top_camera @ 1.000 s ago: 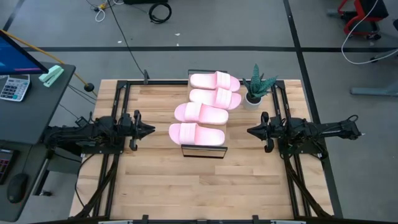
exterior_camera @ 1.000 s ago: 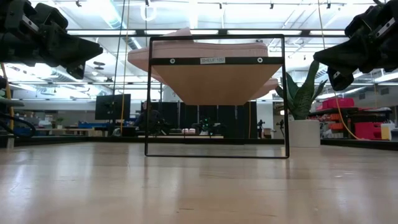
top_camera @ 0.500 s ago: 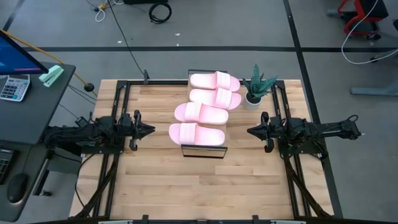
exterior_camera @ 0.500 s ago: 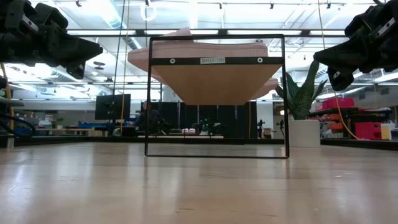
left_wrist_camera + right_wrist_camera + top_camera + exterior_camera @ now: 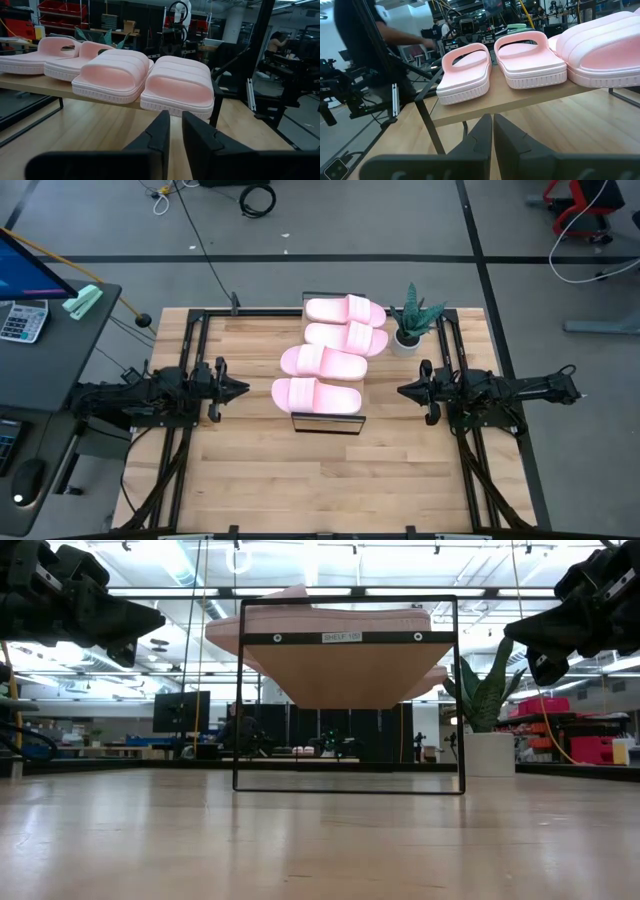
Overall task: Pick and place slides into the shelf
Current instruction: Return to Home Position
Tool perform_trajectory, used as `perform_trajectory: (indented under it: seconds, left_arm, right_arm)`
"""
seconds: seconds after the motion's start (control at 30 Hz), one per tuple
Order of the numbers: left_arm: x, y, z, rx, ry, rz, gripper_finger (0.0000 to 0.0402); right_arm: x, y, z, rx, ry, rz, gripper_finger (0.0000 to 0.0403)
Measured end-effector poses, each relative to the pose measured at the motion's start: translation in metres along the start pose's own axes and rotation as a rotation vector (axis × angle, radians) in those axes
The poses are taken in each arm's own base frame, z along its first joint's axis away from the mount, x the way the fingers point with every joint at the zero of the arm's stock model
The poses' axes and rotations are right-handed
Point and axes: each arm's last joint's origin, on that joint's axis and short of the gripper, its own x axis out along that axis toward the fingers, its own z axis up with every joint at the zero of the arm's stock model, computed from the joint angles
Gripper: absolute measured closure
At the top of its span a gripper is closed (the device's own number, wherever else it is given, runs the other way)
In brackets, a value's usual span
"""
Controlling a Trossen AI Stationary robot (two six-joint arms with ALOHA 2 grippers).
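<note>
Four pale pink slides point(image 5: 330, 352) lie side by side in a row on the shelf point(image 5: 327, 424), a light-wood board on a thin black frame at the table's middle. The left wrist view shows the slides point(image 5: 177, 85) resting sole-down on the board point(image 5: 50, 85). The right wrist view shows three of the slides point(image 5: 530, 60) on the board point(image 5: 495, 102). My left gripper point(image 5: 241, 388) hovers slightly open to the left of the nearest slide. My right gripper point(image 5: 402, 390) hovers shut to its right. Both grippers point at the shelf and hold nothing.
A small potted plant point(image 5: 413, 322) stands by the shelf's far right end, close to the right arm. In the low view, the shelf frame point(image 5: 350, 790) stands on the tabletop with open room under the board. Bare wood lies near the table's front edge point(image 5: 330, 500).
</note>
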Motion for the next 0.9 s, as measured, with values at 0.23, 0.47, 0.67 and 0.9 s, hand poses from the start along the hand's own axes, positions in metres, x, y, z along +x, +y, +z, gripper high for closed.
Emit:
perform_trajectory:
  seconds: [0.23,0.47,0.67,0.9]
  left_arm:
    - [0.0000,0.0000,0.0000,0.000,0.000,0.000,0.0350]
    - [0.0000,0.0000,0.0000,0.000,0.000,0.000,0.0340]
    - [0.0000,0.0000,-0.0001,0.000,0.000,0.000,0.0345]
    - [0.0000,0.0000,0.0000,0.000,0.000,0.000,0.0349]
  right_arm:
    - [0.0000,0.0000,0.0000,0.000,0.000,0.000,0.0380]
    - [0.0000,0.0000,0.0000,0.000,0.000,0.000,0.0380]
    - [0.0000,0.0000,0.0000,0.000,0.000,0.000,0.0378]
    - [0.0000,0.0000,0.0000,0.000,0.000,0.000,0.0380]
